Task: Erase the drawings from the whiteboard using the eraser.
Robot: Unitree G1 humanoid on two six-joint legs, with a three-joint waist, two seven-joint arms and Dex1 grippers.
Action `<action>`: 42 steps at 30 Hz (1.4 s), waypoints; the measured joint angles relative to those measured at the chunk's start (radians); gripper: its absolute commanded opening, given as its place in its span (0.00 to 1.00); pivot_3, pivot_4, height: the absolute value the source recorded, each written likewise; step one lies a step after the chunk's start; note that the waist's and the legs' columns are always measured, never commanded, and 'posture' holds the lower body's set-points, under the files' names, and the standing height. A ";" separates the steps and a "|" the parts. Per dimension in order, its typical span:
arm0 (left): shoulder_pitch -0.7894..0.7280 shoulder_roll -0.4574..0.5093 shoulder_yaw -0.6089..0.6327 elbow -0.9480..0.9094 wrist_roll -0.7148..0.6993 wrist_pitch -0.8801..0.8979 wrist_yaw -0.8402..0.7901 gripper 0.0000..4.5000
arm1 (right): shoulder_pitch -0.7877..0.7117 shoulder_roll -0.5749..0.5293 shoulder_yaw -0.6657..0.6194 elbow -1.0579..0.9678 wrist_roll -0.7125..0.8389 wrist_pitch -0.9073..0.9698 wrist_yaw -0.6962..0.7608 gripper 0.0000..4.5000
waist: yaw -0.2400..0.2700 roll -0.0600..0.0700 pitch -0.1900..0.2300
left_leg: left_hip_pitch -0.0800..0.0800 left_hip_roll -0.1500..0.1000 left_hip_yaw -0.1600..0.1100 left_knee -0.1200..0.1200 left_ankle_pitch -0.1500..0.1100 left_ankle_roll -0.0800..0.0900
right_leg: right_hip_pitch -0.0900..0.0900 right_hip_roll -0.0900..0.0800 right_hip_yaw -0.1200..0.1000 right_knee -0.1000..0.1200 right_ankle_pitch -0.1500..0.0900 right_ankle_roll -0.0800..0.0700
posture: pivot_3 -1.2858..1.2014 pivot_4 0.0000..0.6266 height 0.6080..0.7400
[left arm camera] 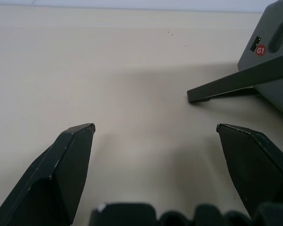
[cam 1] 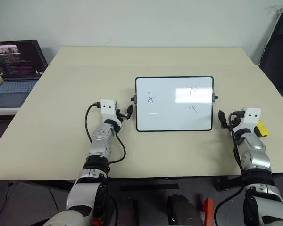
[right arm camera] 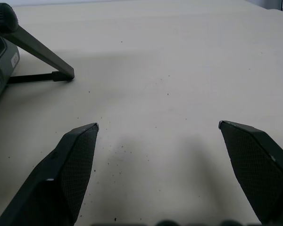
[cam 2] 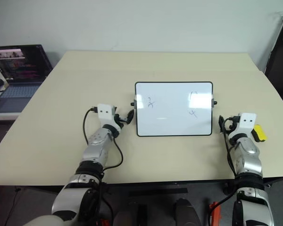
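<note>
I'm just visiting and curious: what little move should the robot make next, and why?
Probably swing the right gripper toward the eraser beside its wrist. Both it and the left gripper are open and empty, and three drawings remain on the whiteboard.

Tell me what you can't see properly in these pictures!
- The eraser: in both eye views the right arm's white housing covers part of it.
- The drawings: three blue squiggles on the whiteboard, too small in the eye views to tell what they show.
- The laptop: cut off by the left edge of the eye views; its screen text is too tiny to read.
- The whiteboard's stand: the wrist views catch just part of it.
</note>
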 measured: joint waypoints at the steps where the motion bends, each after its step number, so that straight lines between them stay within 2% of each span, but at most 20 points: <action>1: 0.000 0.001 0.000 0.000 0.000 0.000 0.000 1.00 | 0.002 0.000 0.000 -0.001 0.000 0.002 -0.002 1.00 | 0.000 0.000 0.000 | 0.000 0.000 0.000 0.000 0.000 0.000 | 0.000 0.000 0.000 0.000 0.000 0.000 | 0.52 0.24 1.00; 9: -0.059 0.027 0.027 0.052 -0.010 -0.027 0.001 1.00 | -0.044 0.004 0.002 0.041 -0.001 0.002 0.004 1.00 | -0.002 0.000 0.000 | 0.000 0.000 0.000 0.000 0.000 0.000 | 0.000 0.000 0.000 0.000 0.000 0.000 | 0.52 0.24 1.00; 14: 0.001 0.051 0.029 0.001 -0.027 -0.028 -0.036 1.00 | -0.060 -0.015 0.000 0.053 -0.001 -0.004 0.022 1.00 | -0.005 0.000 0.000 | 0.000 0.000 0.000 -0.001 0.000 0.000 | -0.001 0.000 0.000 0.000 0.000 0.000 | 0.52 0.24 1.00; 18: 0.070 0.142 0.072 -0.125 -0.118 0.057 -0.153 1.00 | -0.021 -0.055 -0.010 0.011 0.022 0.034 0.064 1.00 | -0.007 0.000 0.000 | -0.001 0.000 0.000 -0.001 0.000 0.000 | -0.001 0.000 0.000 0.000 0.000 0.000 | 0.52 0.24 1.00; 22: 0.127 0.330 0.077 -0.406 -0.286 0.306 -0.421 1.00 | 0.054 -0.124 -0.017 -0.145 0.075 0.141 0.146 1.00 | -0.009 0.000 0.000 | -0.001 0.000 -0.001 -0.001 0.000 -0.001 | -0.001 0.000 -0.001 0.000 0.000 0.000 | 0.52 0.24 1.00; 26: 0.134 0.410 0.031 -0.654 -0.440 0.509 -0.622 1.00 | 0.083 -0.235 -0.073 -0.211 0.127 0.206 0.213 1.00 | 0.009 0.001 0.000 | -0.001 0.000 -0.001 0.000 0.000 -0.001 | 0.001 -0.001 -0.002 -0.001 0.000 0.000 | 0.52 0.24 1.00; 30: 0.136 0.407 -0.108 -0.822 -0.504 0.643 -0.731 1.00 | 0.105 -0.343 -0.140 -0.149 0.143 0.237 0.258 1.00 | 0.016 0.000 0.000 | -0.001 0.000 -0.001 0.000 0.000 -0.001 | 0.001 -0.001 -0.002 -0.001 -0.001 -0.001 | 0.52 0.24 1.00; 34: 0.124 0.291 -0.215 -0.859 -0.493 0.657 -0.714 1.00 | 0.076 -0.446 -0.154 0.087 0.147 0.252 0.377 1.00 | 0.013 0.000 0.000 | 0.001 0.000 0.001 0.001 0.000 -0.001 | 0.002 0.000 0.000 -0.001 -0.001 -0.001 | 0.52 0.24 1.00; 37: 0.128 0.257 -0.267 -0.867 -0.485 0.660 -0.713 1.00 | 0.042 -0.451 -0.157 0.222 0.148 0.244 0.451 1.00 | -0.012 0.000 0.000 | 0.003 0.001 0.002 0.000 0.000 0.000 | 0.002 0.002 0.003 0.000 -0.001 -0.001 | 0.52 0.24 1.00; 42: 0.135 0.252 -0.274 -0.884 -0.483 0.661 -0.713 1.00 | 0.015 -0.452 -0.150 0.333 0.135 0.191 0.510 1.00 | -0.027 0.001 0.000 | 0.004 0.001 0.003 0.000 0.000 0.000 | 0.002 0.002 0.004 0.000 -0.002 0.000 | 0.52 0.24 1.00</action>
